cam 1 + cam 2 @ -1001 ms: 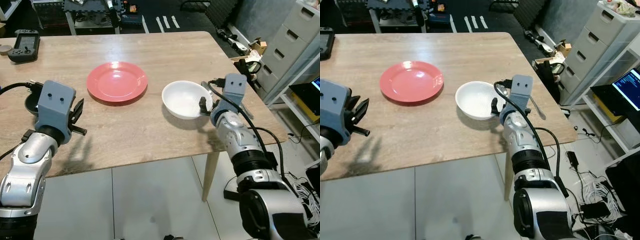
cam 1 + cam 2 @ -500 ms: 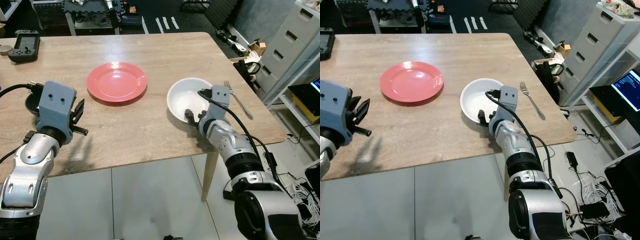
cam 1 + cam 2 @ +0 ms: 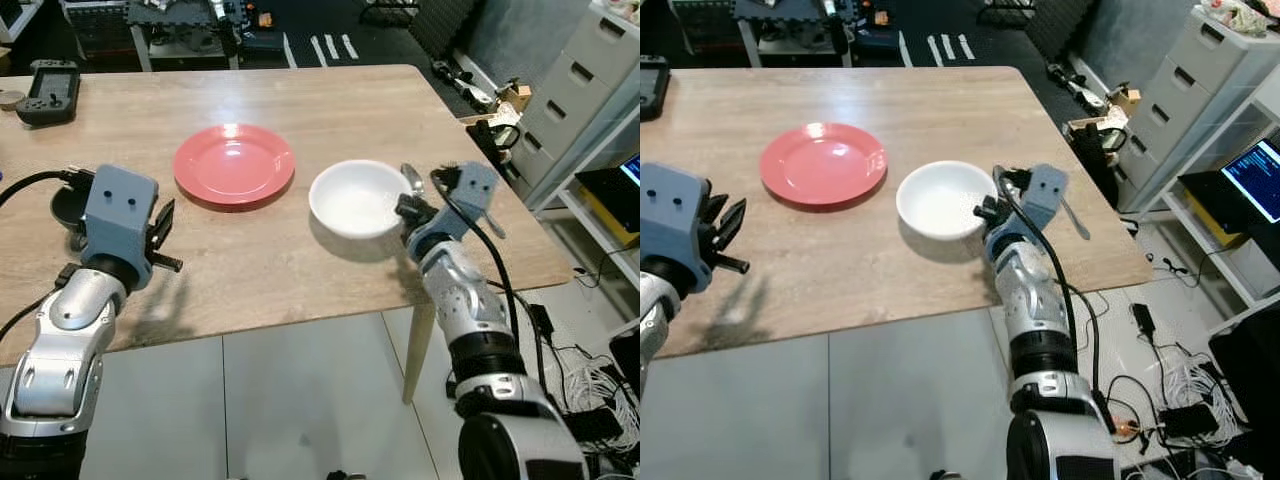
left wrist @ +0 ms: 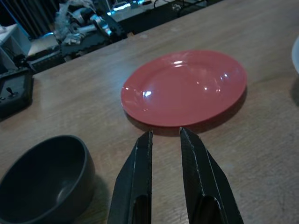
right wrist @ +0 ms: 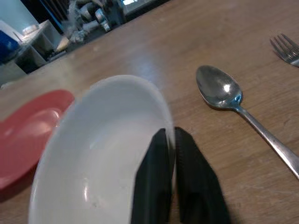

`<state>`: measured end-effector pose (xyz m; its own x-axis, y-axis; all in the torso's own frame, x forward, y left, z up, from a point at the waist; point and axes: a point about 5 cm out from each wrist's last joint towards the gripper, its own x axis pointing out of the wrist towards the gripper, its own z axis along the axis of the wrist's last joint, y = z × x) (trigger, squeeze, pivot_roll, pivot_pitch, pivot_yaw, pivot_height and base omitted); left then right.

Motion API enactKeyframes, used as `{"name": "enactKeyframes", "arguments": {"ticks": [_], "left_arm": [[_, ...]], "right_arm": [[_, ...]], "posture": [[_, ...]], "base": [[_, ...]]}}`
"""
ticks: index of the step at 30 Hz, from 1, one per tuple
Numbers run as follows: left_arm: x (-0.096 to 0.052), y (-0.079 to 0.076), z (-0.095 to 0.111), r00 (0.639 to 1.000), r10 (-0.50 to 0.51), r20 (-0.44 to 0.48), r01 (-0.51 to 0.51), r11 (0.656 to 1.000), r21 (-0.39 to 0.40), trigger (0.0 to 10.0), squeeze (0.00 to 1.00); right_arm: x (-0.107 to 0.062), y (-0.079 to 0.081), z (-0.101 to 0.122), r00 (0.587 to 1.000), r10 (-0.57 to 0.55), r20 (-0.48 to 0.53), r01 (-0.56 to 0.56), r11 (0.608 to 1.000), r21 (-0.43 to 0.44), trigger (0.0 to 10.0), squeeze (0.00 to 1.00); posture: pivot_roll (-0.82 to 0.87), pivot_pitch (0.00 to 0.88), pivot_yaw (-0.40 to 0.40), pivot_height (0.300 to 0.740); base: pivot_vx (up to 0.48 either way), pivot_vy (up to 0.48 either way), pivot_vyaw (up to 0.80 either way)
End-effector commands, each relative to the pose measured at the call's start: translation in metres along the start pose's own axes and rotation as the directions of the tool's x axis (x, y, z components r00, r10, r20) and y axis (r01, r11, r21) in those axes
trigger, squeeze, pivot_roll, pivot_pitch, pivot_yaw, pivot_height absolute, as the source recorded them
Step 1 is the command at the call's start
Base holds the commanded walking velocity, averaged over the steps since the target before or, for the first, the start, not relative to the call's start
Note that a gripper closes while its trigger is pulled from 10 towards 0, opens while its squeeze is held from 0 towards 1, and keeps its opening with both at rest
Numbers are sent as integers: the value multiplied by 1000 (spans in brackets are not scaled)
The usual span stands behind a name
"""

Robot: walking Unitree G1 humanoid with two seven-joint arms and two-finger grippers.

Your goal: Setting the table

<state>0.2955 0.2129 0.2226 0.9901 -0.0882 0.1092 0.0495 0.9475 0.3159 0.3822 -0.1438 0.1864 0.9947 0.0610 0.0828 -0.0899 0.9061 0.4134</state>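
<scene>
A white bowl [image 3: 356,197] sits right of centre on the wooden table [image 3: 300,260]. My right gripper [image 3: 404,209] is shut on its right rim; in the right wrist view the two black fingers [image 5: 156,154] pinch the rim of the white bowl [image 5: 103,158]. A red plate [image 3: 234,164] lies to the bowl's left. A spoon [image 5: 219,91] and a fork [image 5: 286,49] lie just right of the bowl. My left gripper [image 3: 165,238] hovers near the table's left front, slightly open and holding nothing, pointing at the red plate [image 4: 184,86].
A dark bowl [image 4: 42,177] stands by my left gripper. A black game controller [image 3: 48,90] lies at the far left corner. Grey drawers [image 3: 590,70] and a laptop stand to the right, past the table's edge. Cables lie on the floor.
My right gripper has swung from the bowl's near side to its right rim and shut on it. The bowl has shifted left, toward the red plate. The left arm has barely moved.
</scene>
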Motion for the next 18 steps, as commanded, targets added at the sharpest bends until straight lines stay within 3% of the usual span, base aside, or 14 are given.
{"name": "enactKeyframes", "arguments": {"ticks": [1,8,15,17,18], "left_arm": [[0,-3,-3,1000,-2,-9,2,1000,5,10000,0],[2,-6,-3,1000,-11,-8,11,1000,2,10000,0],[2,-6,-3,1000,-10,-7,10,1000,2,10000,0],[2,-6,-3,1000,-10,-7,10,1000,3,10000,0],[2,-5,-3,1000,-10,-7,10,1000,3,10000,0]], "right_arm": [[-5,-2,1,1000,2,24,-3,1000,15,0,0],[-14,0,-10,1000,22,-16,-23,999,-30,0,0],[-15,4,-7,999,37,9,-36,999,-28,0,0],[-15,7,-6,998,57,-5,-58,996,-73,0,0],[-15,11,-8,995,90,-38,-95,983,-158,0,0]], "posture": [[65,88,-1,740],[60,86,2,740],[65,86,3,740],[64,85,4,740],[64,85,5,740]], "base": [[0,0,0],[0,0,0],[0,0,0],[0,0,0],[0,0,0]]}}
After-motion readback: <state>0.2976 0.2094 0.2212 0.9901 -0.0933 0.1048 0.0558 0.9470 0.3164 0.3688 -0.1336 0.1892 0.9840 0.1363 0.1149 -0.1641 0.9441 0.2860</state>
